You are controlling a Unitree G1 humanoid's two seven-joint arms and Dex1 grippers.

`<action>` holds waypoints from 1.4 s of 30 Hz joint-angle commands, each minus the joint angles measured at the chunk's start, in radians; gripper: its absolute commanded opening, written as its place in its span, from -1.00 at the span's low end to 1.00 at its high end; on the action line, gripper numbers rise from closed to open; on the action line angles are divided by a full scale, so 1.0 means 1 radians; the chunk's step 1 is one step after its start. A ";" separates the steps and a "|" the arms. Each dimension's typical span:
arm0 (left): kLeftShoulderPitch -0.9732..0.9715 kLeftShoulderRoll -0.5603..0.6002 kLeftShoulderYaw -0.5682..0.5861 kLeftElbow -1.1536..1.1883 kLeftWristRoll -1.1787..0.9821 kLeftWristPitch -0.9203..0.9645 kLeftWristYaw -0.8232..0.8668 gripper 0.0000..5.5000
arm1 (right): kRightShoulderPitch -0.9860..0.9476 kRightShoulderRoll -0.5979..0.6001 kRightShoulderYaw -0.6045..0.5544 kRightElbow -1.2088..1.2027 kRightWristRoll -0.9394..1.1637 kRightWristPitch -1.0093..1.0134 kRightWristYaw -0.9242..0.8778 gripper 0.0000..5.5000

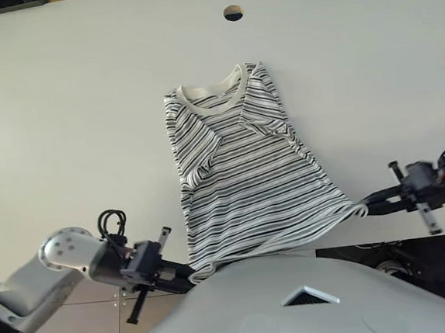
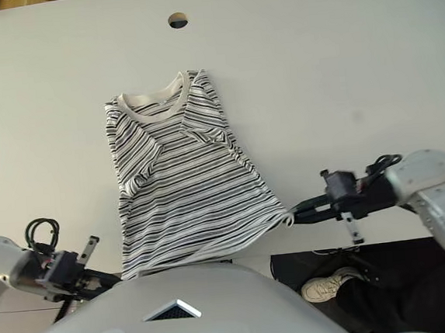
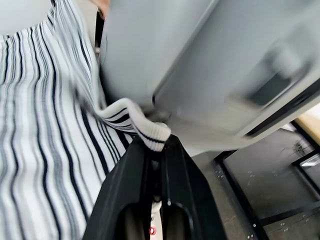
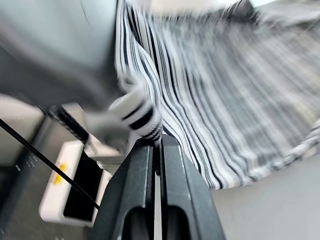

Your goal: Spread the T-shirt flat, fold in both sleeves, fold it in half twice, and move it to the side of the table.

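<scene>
A black-and-white striped T-shirt (image 1: 242,172) lies on the white table (image 1: 85,108), collar at the far side, both sleeves folded in over the chest. Its hem hangs at the table's near edge. My left gripper (image 1: 191,275) is shut on the hem's left corner (image 3: 150,135) just off the near edge. My right gripper (image 2: 293,216) is shut on the hem's right corner (image 4: 142,120) at the near edge. The hem is stretched between the two grippers.
A round cable hole (image 1: 233,13) sits in the table beyond the collar. Bare table surface lies to the left and right of the shirt. Below the near edge there is dark floor (image 2: 388,277).
</scene>
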State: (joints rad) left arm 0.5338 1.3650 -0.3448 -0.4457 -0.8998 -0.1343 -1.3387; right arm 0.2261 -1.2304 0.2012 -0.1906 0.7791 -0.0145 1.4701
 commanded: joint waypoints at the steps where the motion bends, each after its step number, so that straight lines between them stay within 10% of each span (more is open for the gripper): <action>1: -0.083 -0.186 0.087 0.049 0.003 0.021 0.088 -0.96 | 0.001 0.059 -0.093 -0.046 0.031 0.051 -0.025 -0.96; 10: -0.400 -0.562 0.256 0.414 0.268 0.049 0.444 -0.96 | -0.319 0.472 -0.124 0.096 -0.172 0.018 -0.401 -0.96; 23: -0.680 -0.757 0.306 0.880 0.579 -0.065 0.523 -0.96 | -0.774 0.835 -0.012 0.877 -0.609 -0.138 -0.623 -0.96; 33: -0.834 -0.801 0.334 1.112 0.703 -0.027 0.616 -0.58 | -0.991 0.967 -0.061 1.372 -0.740 -0.299 -0.764 -0.63; 42: -0.852 -0.814 0.371 1.075 0.768 -0.191 0.725 -0.43 | -0.978 0.970 -0.062 1.332 -0.801 -0.539 -0.765 -0.63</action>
State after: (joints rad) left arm -0.3355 0.5577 0.0185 0.7213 -0.1295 -0.2509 -0.5807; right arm -0.7686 -0.2623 0.1178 1.1999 -0.0049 -0.4553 0.6378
